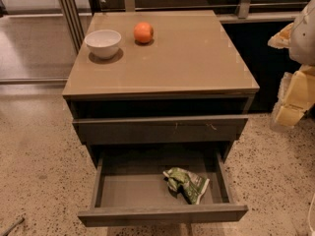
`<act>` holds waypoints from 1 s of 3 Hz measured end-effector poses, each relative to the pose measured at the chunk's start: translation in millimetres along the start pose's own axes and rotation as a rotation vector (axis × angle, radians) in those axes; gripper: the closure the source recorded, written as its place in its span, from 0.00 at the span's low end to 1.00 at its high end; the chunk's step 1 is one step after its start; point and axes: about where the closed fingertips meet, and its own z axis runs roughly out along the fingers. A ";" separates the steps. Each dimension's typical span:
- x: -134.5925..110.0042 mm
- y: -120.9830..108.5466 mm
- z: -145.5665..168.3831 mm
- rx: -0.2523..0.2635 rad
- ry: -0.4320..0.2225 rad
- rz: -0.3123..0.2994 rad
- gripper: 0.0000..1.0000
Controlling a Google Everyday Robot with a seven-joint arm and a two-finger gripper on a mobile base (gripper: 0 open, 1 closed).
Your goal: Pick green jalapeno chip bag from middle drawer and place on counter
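Observation:
The green jalapeno chip bag [187,183] lies crumpled on the floor of the open middle drawer [162,214], right of centre and close to the drawer's front. The drawer is pulled far out of the grey cabinet. The counter [187,63] is the glossy tan top of that cabinet. My gripper [291,85] hangs at the right edge of the view, beside the cabinet's right side. It is higher than the counter edge, well above and to the right of the bag, and touches nothing.
A white bowl [103,42] and an orange round fruit [143,32] stand on the back left of the counter. A scratched drawer front [160,129] sits above the open drawer, slightly out. Speckled floor [34,171] surrounds the cabinet. Metal rails run behind it.

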 end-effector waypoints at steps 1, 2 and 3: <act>0.0 0.0 0.0 0.000 0.000 0.000 0.00; 0.0 0.0 0.0 0.000 0.000 0.000 0.18; 1.6 -3.1 23.5 0.011 -0.036 0.007 0.42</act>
